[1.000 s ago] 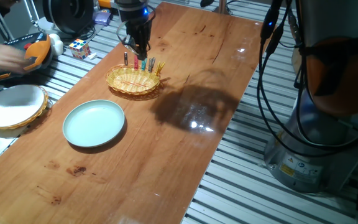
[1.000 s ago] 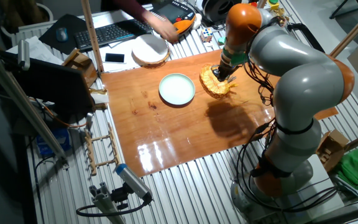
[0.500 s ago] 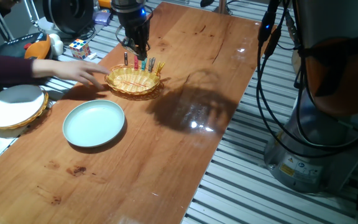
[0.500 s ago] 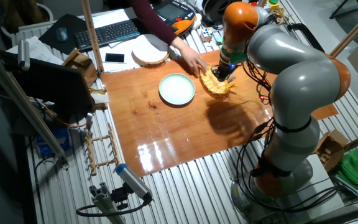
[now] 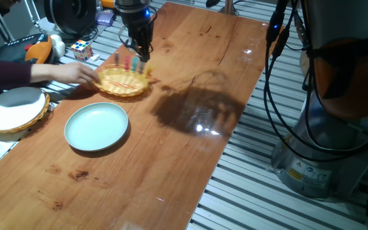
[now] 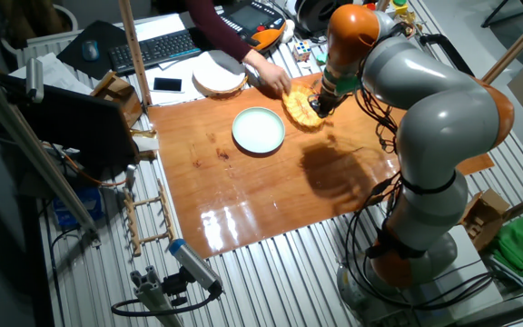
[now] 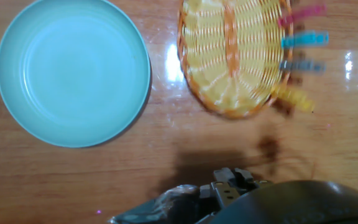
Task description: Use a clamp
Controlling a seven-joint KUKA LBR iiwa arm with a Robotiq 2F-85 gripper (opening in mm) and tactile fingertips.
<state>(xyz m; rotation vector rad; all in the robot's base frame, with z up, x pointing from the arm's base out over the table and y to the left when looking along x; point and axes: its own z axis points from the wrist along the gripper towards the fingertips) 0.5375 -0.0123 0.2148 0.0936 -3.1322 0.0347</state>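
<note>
Four small clips were pinched on the rim of the shallow yellow wicker basket [image 7: 235,56] in the hand view: a pink clip [image 7: 301,15], a light blue clip [image 7: 304,40], a darker blue clip [image 7: 302,65], and the tiny yellow peg-style clamp [image 7: 294,98] at the end of the row. The clips looked blurry there. The yellow clamp stuck out from the basket's edge over the brown wooden table [image 7: 73,180], on the lower right side of the basket. The round pale green plate [image 7: 73,71] lay flat on the table just beside the basket, not touching it. In one fixed view the black two-finger gripper [image 5: 139,51] hung straight down from the arm, right above the far rim of the basket [image 5: 121,81], where the little clips stood up [image 5: 133,63]. The yellow clamp was too small and blurry to pick out in that view, but the clips were right under the fingertips. It was not possible to tell if the fingers were apart or together, and no clip could be seen between them. A person's hand [image 5: 82,73] with a dark red sleeve touched the near-left edge of the basket. In the other fixed view the same hand [image 6: 272,77] was on the basket [image 6: 300,108], and the gripper [image 6: 320,102] pointed down at the basket's other side. A round white lid on a woven tray [image 5: 15,108] sat off the table's edge.
</note>
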